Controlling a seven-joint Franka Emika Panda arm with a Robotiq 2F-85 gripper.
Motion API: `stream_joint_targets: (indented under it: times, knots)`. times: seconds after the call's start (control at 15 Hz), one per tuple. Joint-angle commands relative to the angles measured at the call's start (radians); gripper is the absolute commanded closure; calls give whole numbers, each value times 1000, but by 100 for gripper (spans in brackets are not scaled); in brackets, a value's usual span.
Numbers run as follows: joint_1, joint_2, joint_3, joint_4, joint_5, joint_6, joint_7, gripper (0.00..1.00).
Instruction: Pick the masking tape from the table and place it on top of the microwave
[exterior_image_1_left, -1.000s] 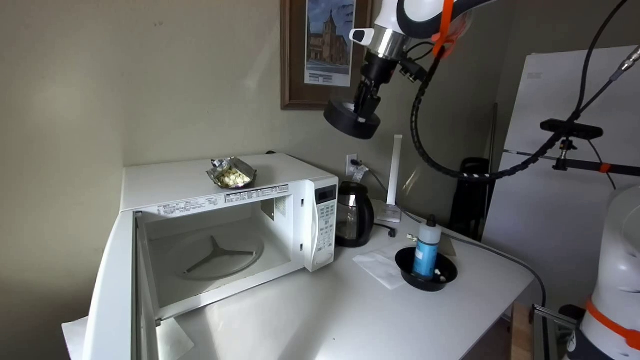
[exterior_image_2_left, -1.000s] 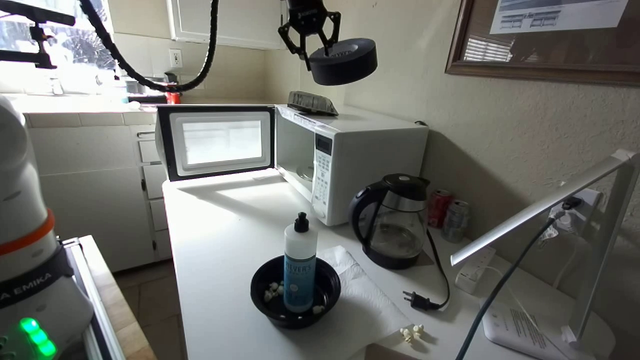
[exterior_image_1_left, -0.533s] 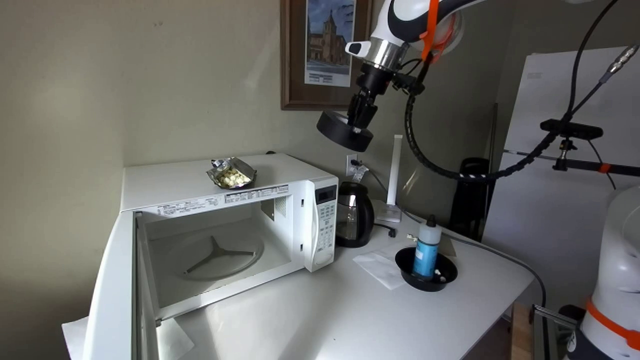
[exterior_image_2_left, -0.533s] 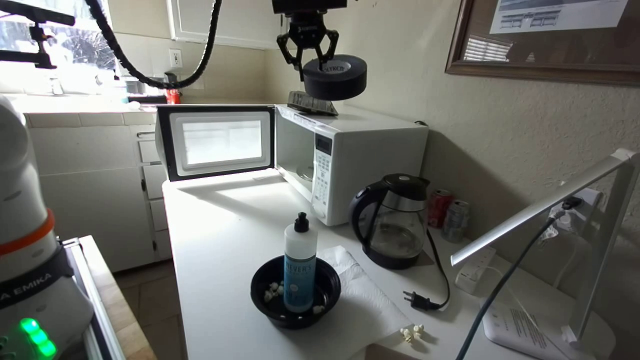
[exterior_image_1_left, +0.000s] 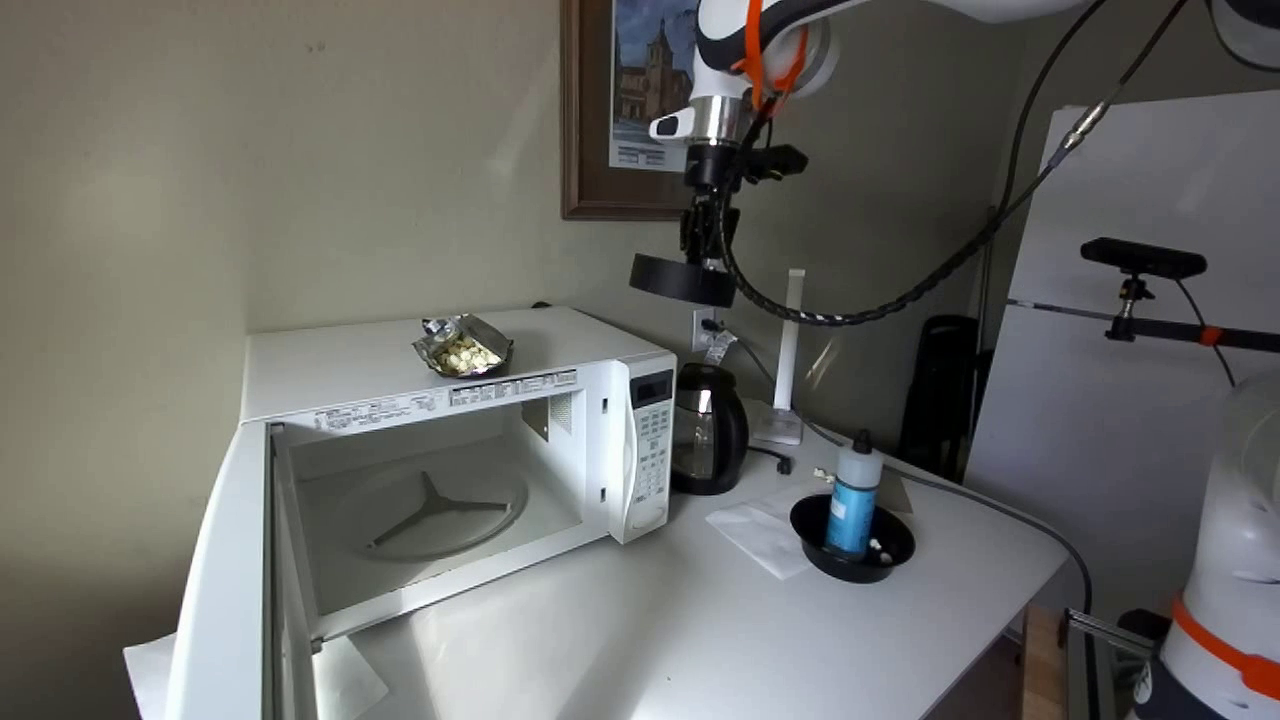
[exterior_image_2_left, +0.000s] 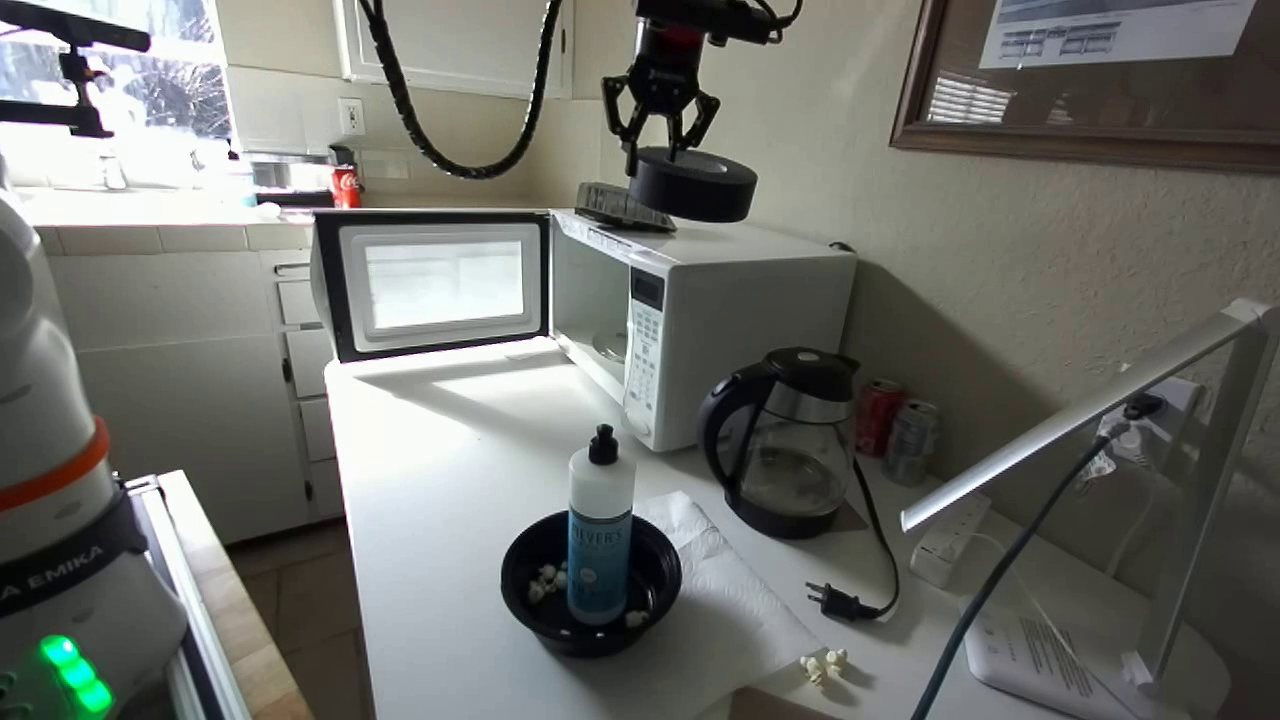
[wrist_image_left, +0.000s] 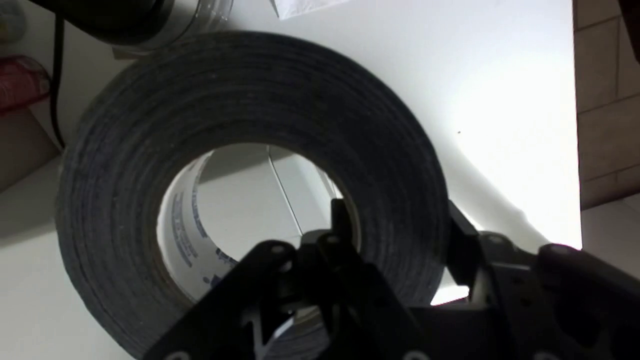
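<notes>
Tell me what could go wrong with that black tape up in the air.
The tool pinches just one side of the black tape, so it might tip or slip. If dropped, it could hit the kettle beside the microwave. A popcorn pack sits on top of the microwave, so a clumsy landing might bump it.

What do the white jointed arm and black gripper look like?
The rounded white arm has black trim, a silver metal collar, orange bands, pale EMIKA lettering, green lights and a black textured cable; the two-fingered gripper has angular linkages.
</notes>
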Motion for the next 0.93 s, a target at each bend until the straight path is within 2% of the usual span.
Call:
stream_joint_targets:
  times: [0.0, 0.13, 0.47, 0.87]
  knots:
    - [-43, 164, 69, 247, -81, -56, 34, 80]
    - [-55, 234, 99, 345, -79, -41, 23, 80]
    - [-75, 405, 160, 592, -78, -98, 20, 80]
    - [-63, 563, 195, 766, -128, -189, 45, 80]
